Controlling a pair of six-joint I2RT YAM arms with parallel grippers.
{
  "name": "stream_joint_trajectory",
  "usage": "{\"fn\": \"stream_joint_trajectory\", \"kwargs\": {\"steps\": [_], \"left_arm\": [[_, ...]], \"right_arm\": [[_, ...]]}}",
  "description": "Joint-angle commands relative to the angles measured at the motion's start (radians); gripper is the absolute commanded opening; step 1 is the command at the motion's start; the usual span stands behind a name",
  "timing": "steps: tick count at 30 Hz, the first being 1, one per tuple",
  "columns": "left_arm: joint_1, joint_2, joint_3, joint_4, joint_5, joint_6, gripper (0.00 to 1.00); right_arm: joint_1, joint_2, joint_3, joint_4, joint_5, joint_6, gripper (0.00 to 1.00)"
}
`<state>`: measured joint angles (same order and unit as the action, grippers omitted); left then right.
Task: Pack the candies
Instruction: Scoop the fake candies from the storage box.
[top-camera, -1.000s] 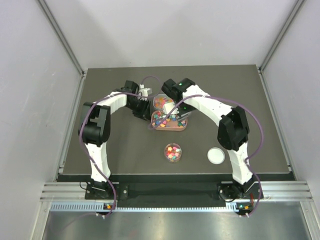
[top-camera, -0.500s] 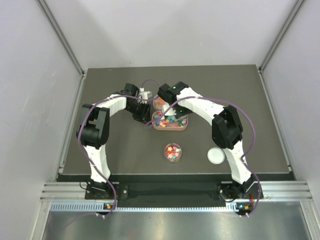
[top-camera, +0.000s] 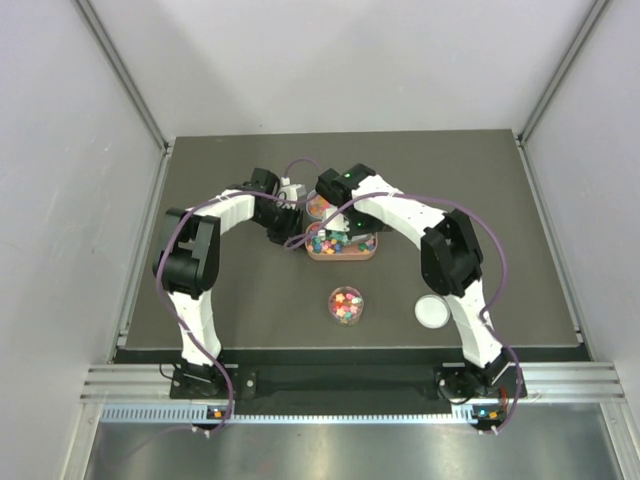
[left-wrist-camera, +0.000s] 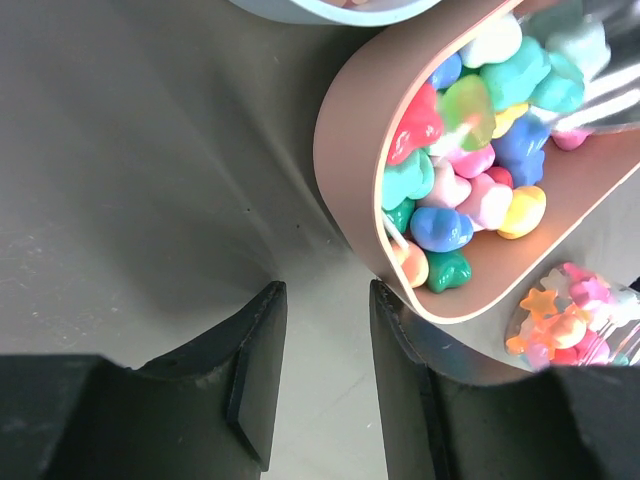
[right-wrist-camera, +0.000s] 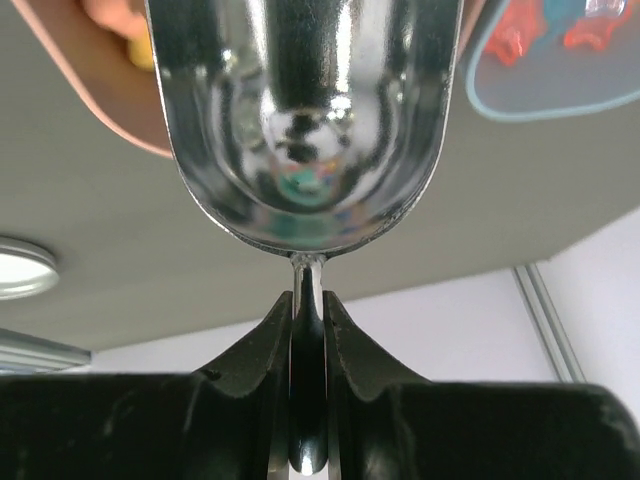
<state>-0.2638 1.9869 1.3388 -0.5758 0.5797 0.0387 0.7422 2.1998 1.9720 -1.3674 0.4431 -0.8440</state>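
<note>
While my right tool (right-wrist-camera: 307, 310) pinches the scoop (right-wrist-camera: 305, 120) by its handle, candies (left-wrist-camera: 470, 170) lie just ahead under its bowl; my left tool (left-wrist-camera: 325, 305), spread, flanks the tray (left-wrist-camera: 345, 170).

Mid-bench (top-camera: 480, 200), the tray (left-wrist-camera: 340, 150) holding the candies (left-wrist-camera: 440, 180) sits with a bowl (top-camera: 318, 205) just behind its left end. A small jar (top-camera: 346, 304) with more sweets in it stands in front of the tray, and a lid (top-camera: 433, 311) lies apart to that jar's right. The left claw (left-wrist-camera: 325, 290) stands just left of the tray's end, while the scoop (right-wrist-camera: 305, 120) clamped in the right claw (right-wrist-camera: 308, 300) hangs over the tray.
</note>
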Motion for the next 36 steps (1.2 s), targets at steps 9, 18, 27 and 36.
{"fn": "stream_joint_trajectory", "kwargs": {"steps": [9,18,27,36], "left_arm": [[-0.029,-0.028,0.016,0.031,0.052,0.0,0.44],[-0.029,-0.02,0.025,0.016,0.031,0.013,0.44],[-0.009,-0.022,0.034,-0.012,0.003,0.036,0.45],[0.086,-0.014,0.106,-0.073,0.006,0.081,0.46]], "right_arm": [[-0.004,0.031,0.116,-0.088,-0.227,-0.009,0.0],[-0.027,0.009,-0.037,0.026,-0.346,0.008,0.0],[-0.084,-0.051,-0.114,0.119,-0.409,0.042,0.0],[-0.119,-0.144,-0.193,0.26,-0.464,0.054,0.0]]}}
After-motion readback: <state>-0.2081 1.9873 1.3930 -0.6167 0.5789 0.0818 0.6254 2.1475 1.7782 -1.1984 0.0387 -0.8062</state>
